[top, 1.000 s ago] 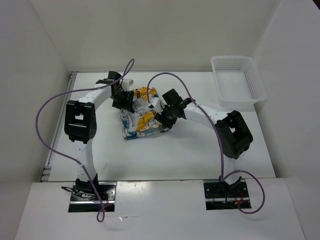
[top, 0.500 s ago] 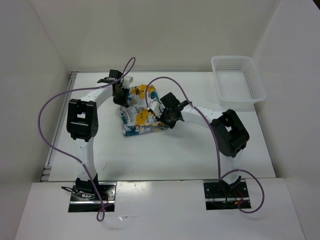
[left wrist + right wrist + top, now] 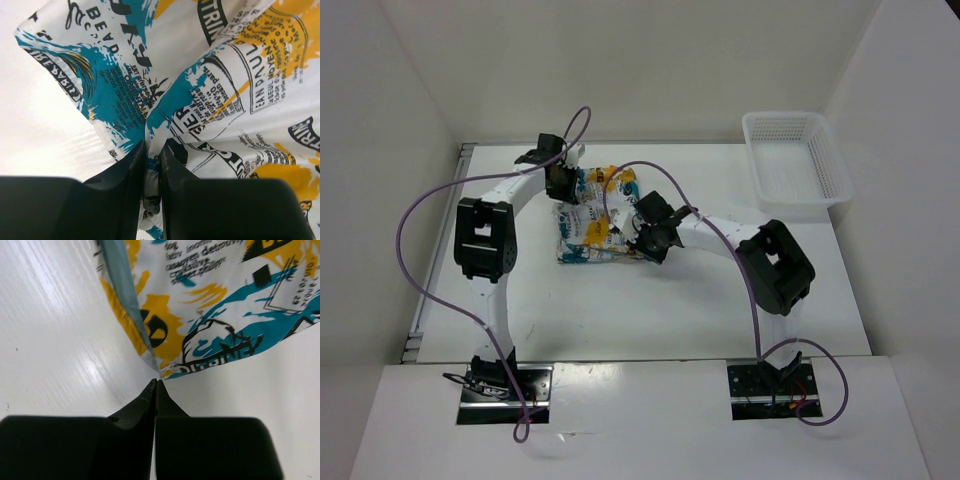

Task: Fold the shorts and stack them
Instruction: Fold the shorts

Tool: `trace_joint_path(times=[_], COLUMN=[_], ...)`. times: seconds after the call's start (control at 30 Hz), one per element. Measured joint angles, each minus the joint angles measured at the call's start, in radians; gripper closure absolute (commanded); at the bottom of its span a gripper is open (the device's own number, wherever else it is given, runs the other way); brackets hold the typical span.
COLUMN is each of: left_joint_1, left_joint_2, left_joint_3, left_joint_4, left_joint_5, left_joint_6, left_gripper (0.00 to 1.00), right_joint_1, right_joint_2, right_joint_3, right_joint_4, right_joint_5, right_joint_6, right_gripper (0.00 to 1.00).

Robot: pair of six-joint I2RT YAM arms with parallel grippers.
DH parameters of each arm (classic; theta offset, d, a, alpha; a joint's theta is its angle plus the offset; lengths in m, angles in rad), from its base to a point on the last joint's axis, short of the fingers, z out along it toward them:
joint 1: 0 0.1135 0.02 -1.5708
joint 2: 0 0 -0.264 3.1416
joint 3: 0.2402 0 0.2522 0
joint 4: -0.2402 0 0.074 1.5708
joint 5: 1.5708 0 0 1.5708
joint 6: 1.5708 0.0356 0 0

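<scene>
In the top view, the shorts (image 3: 588,228) lie bunched in the upper middle of the frame, on the table (image 3: 670,300). They sit between the left tool (image 3: 563,186) at their upper left edge and the right tool (image 3: 646,240) at their right edge. The white mesh basket (image 3: 790,160) stands well apart in the upper right. From up here we cannot tell how either tool is set.

In the left wrist view, the left tool (image 3: 152,150) is pinched narrow on a ridge of the shorts (image 3: 225,100), with printed cloth showing in the slit between its fingers. The ridge looks like more than one layer. We judge that if this tool pulls, it could drag a lower layer along and crumple the fold instead of turning one flap over.

In the right wrist view, the right tool (image 3: 156,385) is closed to a hairline, and the lowest corner of the shorts (image 3: 215,295) runs right into its tips above the table (image 3: 55,340). We think that bite is very thin. Any tension between the two arms could slip the corner free, dropping that side and leaving the fold skewed. If the arms move unevenly, the cloth could also twist.
</scene>
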Motion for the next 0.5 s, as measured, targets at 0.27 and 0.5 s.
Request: trace_joint_path(times=[0.27, 0.5], left_joint_1=[-0.001, 0.000], left_joint_2=[0.035, -0.045], left_joint_3=[0.054, 0.025], left_joint_4=[0.010, 0.000], left_joint_5=[-0.019, -0.014], left_joint_6=[0.000, 0.003], left_gripper=[0.44, 0.00], right_joint_1=[0.011, 0.005], right_joint_2=[0.000, -0.042], right_joint_3=[0.000, 0.012], right_joint_4=[-0.004, -0.014], right_joint_5=[-0.018, 0.043], right_joint_6=[-0.026, -0.021], right_gripper=[0.76, 0.45])
